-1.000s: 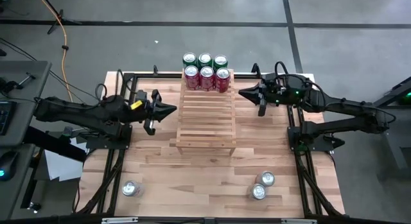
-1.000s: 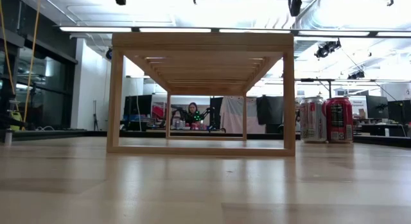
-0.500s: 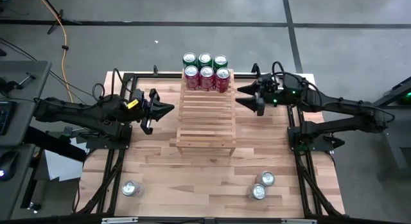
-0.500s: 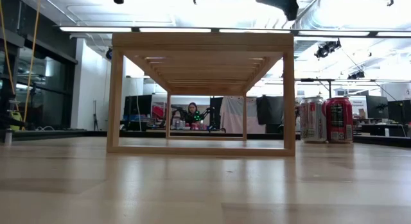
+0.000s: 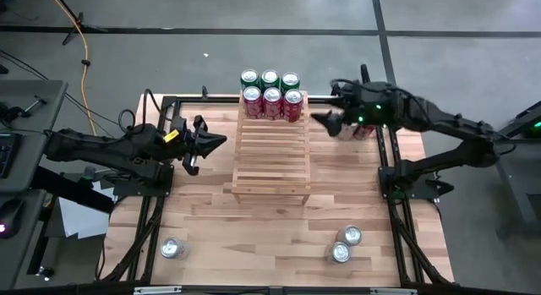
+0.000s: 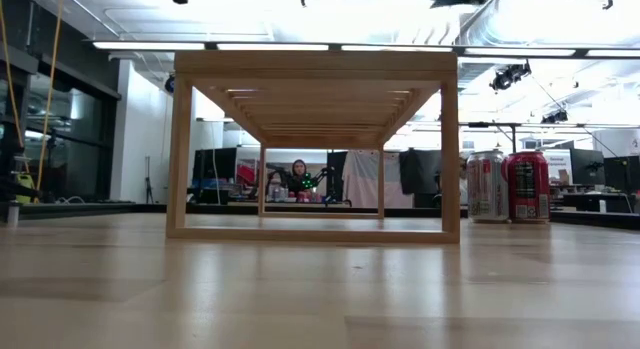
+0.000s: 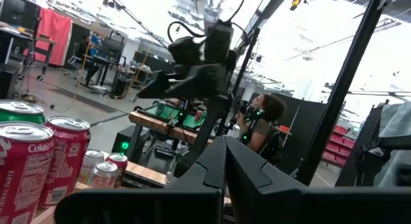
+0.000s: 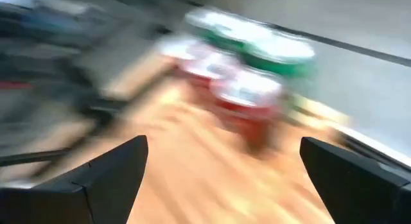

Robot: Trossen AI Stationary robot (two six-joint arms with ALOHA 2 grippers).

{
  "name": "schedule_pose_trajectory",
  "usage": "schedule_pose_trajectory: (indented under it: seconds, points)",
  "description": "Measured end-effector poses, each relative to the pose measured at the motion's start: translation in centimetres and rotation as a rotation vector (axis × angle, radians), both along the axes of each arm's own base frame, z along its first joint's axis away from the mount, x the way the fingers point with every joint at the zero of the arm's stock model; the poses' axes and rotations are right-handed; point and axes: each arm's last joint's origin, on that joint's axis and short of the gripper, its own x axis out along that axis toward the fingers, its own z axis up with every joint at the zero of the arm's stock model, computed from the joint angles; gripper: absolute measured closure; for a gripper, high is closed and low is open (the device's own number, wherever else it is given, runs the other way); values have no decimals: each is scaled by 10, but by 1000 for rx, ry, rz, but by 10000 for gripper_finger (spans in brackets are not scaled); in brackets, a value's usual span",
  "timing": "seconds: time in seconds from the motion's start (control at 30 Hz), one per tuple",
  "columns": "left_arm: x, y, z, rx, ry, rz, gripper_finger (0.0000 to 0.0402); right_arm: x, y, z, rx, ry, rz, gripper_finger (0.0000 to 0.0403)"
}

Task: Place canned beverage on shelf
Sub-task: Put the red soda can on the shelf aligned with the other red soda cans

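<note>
Even overhead light in the high view, soft shadows, glaring ceiling strips in the low view (upper frame washed out), right wrist view heavily motion-blurred, cans smeared.

We see the shelf, a light wooden slatted rack on short legs, standing mid-table. Six upright cans crowd its far end: three green behind, three red in front. Three more cans stand on the near tabletop.
</note>
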Motion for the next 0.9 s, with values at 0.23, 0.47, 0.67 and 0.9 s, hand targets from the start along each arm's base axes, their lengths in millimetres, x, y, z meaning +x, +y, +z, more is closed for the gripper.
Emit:
schedule_pose_trajectory:
  seconds: [0.23,0.47,0.67,0.9]
  points:
    - [-2,2,-1,17,14,19,401,-27,-4,-20,35,519,-388,9]
    - [-2,5,-1,26,20,37,401,-62,-8,-75,199,612,-697,9]
    - [-2,7,-1,36,22,20,401,-78,-26,-119,312,470,-942,9]
    - [-2,7,-1,36,22,20,401,-85,-53,-158,353,360,-1150,9]
